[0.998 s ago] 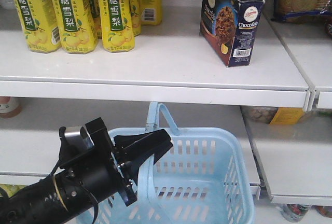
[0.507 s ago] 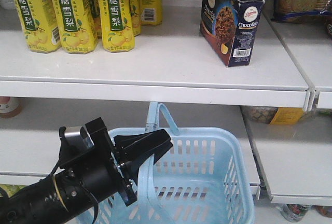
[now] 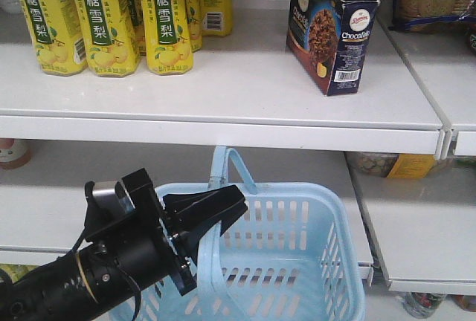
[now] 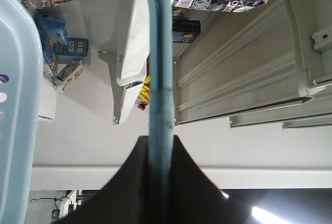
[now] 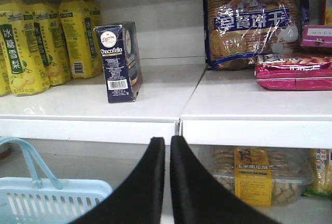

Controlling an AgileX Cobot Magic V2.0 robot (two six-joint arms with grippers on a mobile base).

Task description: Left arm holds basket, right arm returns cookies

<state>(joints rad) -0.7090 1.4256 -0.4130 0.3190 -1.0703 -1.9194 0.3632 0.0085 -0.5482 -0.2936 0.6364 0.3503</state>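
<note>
We see our left gripper (image 3: 195,243) clamping the basket (image 3: 297,261) handle; right gripper (image 5: 167,154) nearly closed, empty; cookies (image 3: 331,27) shelved.

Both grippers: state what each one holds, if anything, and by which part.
The left gripper is shut on the basket, gripping one hoop handle between its fingers. The right gripper holds nothing; the cookies stand on the shelf.

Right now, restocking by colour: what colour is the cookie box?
Dark navy cookie box, clearest in the right wrist view.
</note>
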